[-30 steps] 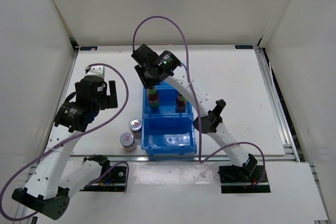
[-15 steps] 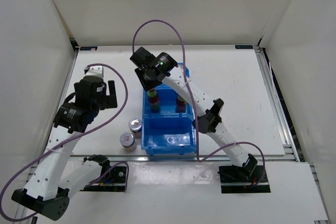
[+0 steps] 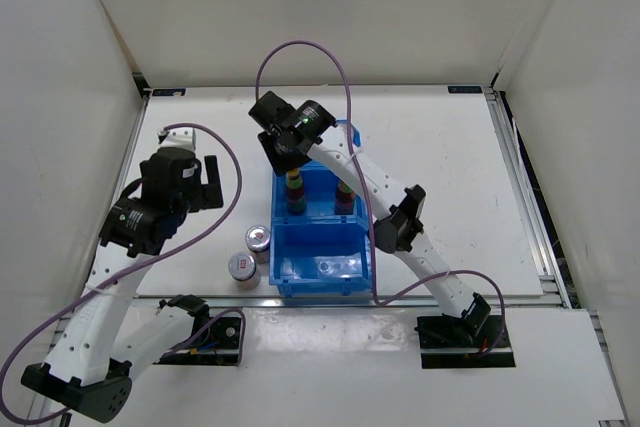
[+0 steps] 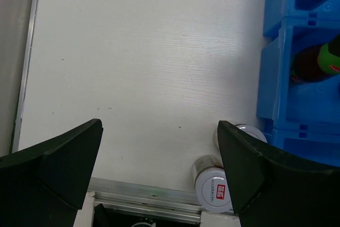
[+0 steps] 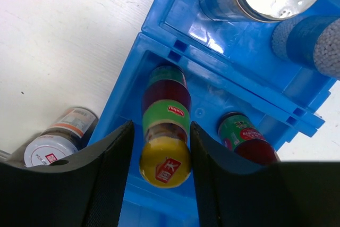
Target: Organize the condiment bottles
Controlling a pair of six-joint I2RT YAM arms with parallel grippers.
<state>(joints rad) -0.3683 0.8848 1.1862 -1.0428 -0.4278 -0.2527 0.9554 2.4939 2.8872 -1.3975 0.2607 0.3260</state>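
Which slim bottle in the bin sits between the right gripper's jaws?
The yellow-capped bottle on the left; the other slim bottle stands outside the jaws of the right gripper.

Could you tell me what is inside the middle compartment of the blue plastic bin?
A yellow-capped slim dark bottle and a second red-green-labelled bottle, its cap hidden behind the right gripper.

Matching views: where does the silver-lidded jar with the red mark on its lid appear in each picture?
Top external: jar on the table, just left of the blue bin's near corner.
Left wrist: bottom edge, right of centre, left of the bin.
Right wrist: lower-left corner, left of the bin.
Shared landmark: the blue bin's left wall.
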